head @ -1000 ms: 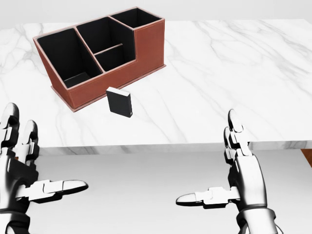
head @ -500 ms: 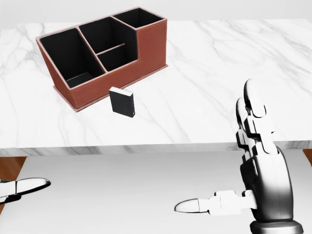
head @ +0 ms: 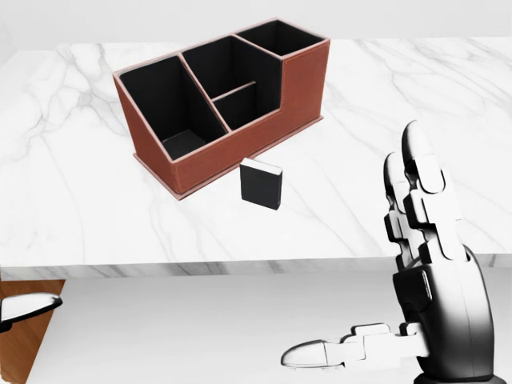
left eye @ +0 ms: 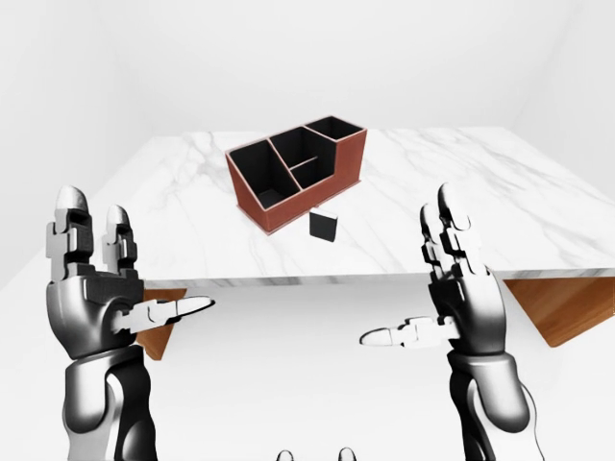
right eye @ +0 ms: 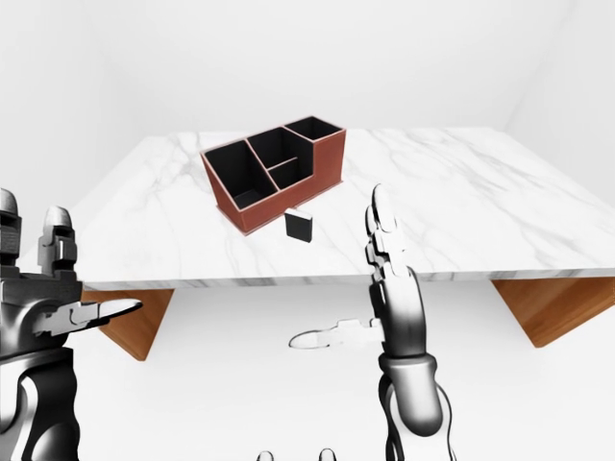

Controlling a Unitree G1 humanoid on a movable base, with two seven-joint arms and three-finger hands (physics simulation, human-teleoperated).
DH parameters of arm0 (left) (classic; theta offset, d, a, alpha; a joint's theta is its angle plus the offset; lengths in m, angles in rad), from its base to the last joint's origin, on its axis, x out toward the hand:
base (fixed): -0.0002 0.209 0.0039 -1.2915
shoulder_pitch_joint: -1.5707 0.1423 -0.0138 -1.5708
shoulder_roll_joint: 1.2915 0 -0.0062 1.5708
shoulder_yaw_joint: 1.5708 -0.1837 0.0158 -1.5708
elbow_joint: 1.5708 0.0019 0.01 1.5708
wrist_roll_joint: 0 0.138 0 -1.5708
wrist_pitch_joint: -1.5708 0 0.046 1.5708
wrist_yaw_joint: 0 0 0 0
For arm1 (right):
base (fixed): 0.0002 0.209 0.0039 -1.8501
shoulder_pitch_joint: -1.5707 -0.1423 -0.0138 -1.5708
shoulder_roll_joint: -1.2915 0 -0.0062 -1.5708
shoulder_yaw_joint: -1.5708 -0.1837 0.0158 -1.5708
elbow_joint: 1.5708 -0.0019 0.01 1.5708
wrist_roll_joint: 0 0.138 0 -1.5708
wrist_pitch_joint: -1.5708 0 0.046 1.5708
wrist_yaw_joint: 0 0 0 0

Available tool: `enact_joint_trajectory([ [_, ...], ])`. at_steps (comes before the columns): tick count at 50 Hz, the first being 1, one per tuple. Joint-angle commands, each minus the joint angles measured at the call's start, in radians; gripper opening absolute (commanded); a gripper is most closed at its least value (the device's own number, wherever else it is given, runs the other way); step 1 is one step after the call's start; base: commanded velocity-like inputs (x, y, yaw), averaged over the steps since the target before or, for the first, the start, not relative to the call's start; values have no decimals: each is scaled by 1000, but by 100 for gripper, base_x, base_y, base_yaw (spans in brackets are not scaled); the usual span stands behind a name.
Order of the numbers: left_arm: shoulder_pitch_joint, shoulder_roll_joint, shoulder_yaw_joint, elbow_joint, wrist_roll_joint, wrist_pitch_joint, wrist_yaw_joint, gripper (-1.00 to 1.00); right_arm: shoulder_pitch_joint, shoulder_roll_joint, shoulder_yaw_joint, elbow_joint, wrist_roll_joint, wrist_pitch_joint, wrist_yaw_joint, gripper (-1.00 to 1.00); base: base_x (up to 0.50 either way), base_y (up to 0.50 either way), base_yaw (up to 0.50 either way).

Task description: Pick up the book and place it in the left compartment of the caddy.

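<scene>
A small black book (head: pixel 262 184) stands upright on the white marble table (head: pixel 416 88), just below the brown caddy (head: pixel 300 84). The caddy sits askew, with black insides. Its large left compartment (head: pixel 164 104) holds nothing. Both hands hover short of the table's near edge, apart from the book. My right hand (left eye: pixel 423 288) is open, fingers upright and thumb pointing left, lower right of the book. My left hand (left eye: pixel 135 279) is open the same way at the lower left. In the head view only the left thumb tip (head: pixel 28 306) shows.
The caddy also has two small middle compartments and a taller one (head: pixel 280 36) at its right end. Wooden table supports (left eye: pixel 562 307) show under the marble top at both sides. White floor and walls surround the table.
The whole picture has shifted: caddy and book now sit further right and lower, so the camera moved. My right hand rose; my left hand slid left, mostly out of the head view.
</scene>
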Motion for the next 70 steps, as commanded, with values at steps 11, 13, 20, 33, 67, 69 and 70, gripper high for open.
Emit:
enact_joint_trajectory([
  [11,1,1,10,-16,-14,0,0,100,25,-6,0,-27,70,0,19,100,50,1,0],
  [13,0,0,10,-10,-13,0,-2,100,26,-7,-1,-28,70,0,18,100,50,1,0],
  [20,-1,3,18,-21,-22,0,1,100,18,-8,-7,-24,58,0,11,100,50,2,0],
  [33,2,1,20,-42,-35,0,0,100,38,-9,2,-21,58,0,24,100,50,29,0],
  [67,2,1,27,-56,-38,0,1,100,65,-12,-14,5,100,0,54,100,50,18,0],
  [69,15,-13,18,-17,-21,0,-19,100,63,-13,-15,6,101,0,58,100,50,4,0],
  [70,19,-16,14,-5,-18,0,-24,100,61,-11,-17,7,107,0,60,100,50,2,0],
])
